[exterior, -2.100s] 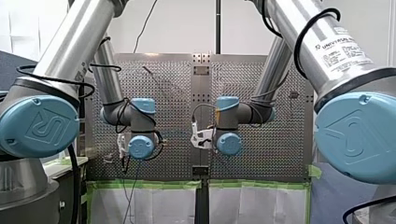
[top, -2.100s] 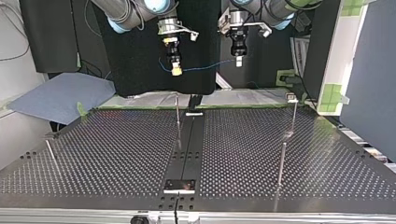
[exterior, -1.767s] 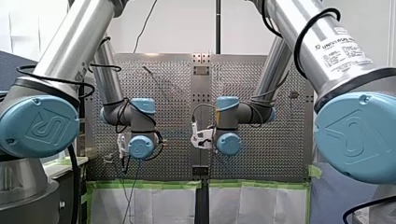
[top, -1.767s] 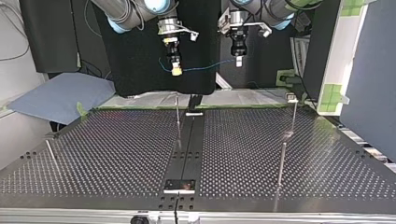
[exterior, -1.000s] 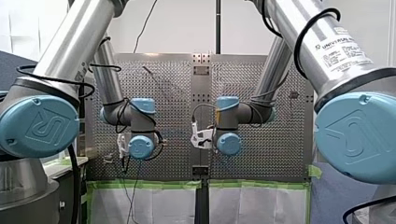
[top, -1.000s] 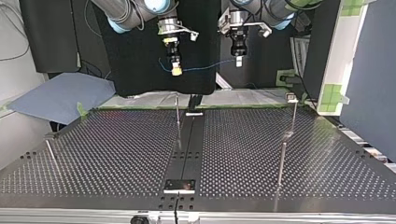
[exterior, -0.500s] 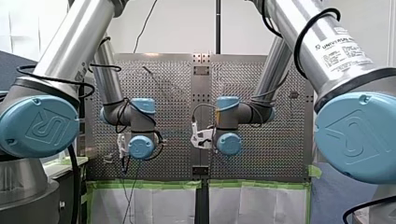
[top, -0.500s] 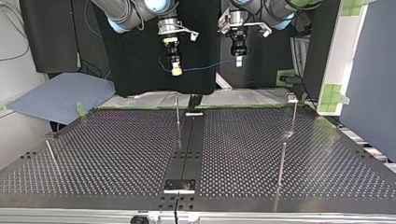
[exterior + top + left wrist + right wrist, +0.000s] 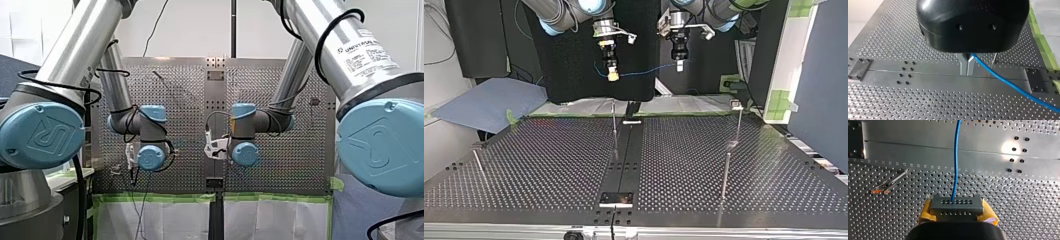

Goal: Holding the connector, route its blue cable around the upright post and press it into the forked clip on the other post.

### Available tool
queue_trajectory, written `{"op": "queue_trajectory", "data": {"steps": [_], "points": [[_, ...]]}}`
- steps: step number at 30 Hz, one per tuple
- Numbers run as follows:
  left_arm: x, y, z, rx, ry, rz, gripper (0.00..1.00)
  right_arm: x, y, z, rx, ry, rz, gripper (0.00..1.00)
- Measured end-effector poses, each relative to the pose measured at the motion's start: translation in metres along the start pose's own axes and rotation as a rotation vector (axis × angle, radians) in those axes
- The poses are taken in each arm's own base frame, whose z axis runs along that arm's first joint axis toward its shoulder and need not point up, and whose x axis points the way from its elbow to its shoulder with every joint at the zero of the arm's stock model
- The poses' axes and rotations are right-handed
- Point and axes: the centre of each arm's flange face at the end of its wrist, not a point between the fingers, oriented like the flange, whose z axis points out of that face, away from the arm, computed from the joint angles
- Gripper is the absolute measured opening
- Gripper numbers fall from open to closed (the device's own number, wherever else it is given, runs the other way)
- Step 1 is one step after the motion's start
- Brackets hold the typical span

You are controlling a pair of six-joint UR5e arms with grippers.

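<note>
My cable [image 9: 956,157] is blue. The connector [image 9: 956,205] is dark grey with rows of tiny holes. My right gripper [image 9: 957,211] has yellow pads [image 9: 926,211]. My left gripper [image 9: 967,72] is black, its fingers [image 9: 963,65] bare metal. The table [image 9: 898,37] is silver, dotted with holes, edged with green tape [image 9: 1040,27].

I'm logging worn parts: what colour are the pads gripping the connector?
The pads are yellow; the right wrist view shows them best.

Left claw [image 9: 967,71] closed, right claw [image 9: 957,209] clamped
</note>
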Motion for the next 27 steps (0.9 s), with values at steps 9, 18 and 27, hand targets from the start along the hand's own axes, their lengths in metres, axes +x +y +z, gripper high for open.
{"op": "queue_trajectory", "data": {"steps": [9,18,27], "points": [[0.000,0.000,0.000,-0.001,0.003,0.003,0.00,-0.001,0.001,0.000,0.000,-0.003,-0.001,0.00],[0.000,0.001,0.000,-0.002,0.005,0.005,0.00,-0.021,0.004,-0.003,-0.001,-0.064,-0.018,0.00],[0.000,0.001,0.000,-0.002,0.005,0.005,0.00,-0.022,0.004,-0.004,-0.001,-0.067,-0.019,0.00]]}}
